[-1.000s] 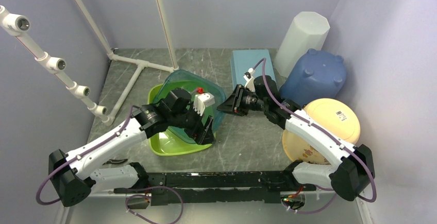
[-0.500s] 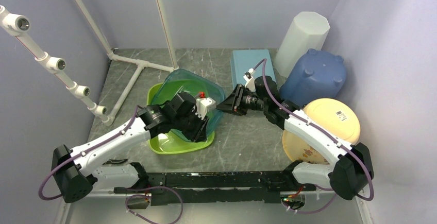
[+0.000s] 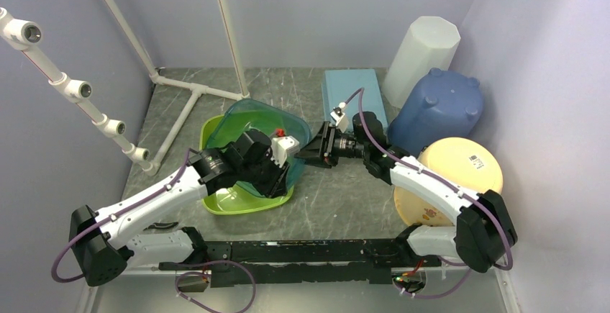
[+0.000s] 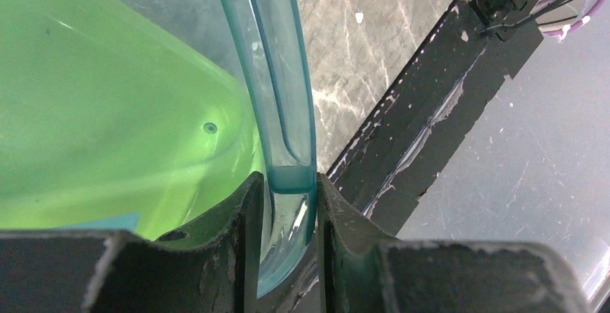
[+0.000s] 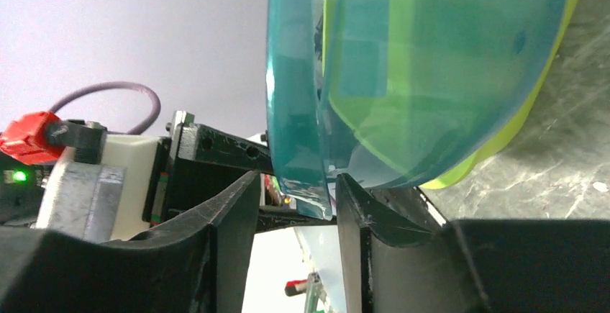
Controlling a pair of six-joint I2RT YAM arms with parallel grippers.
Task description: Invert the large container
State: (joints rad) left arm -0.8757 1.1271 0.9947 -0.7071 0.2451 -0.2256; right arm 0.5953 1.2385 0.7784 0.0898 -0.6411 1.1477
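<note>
Item one, the grey marbled table [image 3: 338,198], carries everything below. Item two, a tall white bin [image 3: 423,54] in the far right corner, with a blue tub [image 3: 439,108] standing base-up just beside it and a cream bowl [image 3: 460,165] nearer us. Item three, the task's thing: the large teal container [image 3: 248,115], translucent, left of centre. It sits tilted in a green tub [image 3: 241,203], mouth still facing up and toward the far side. Item four, a pale blue box [image 3: 349,86] at the back. Item five, the left gripper [image 4: 288,183], clamped narrow on the teal rim at its near edge. Item six, the right gripper [image 5: 295,183], whose jaws straddle the rim at the container's right side. We cannot tell whether they press it. We judge the turn begun but well short: the container is gripped and tipped, not yet inverted. Swinging it over and setting it mouth-down remain.
</note>
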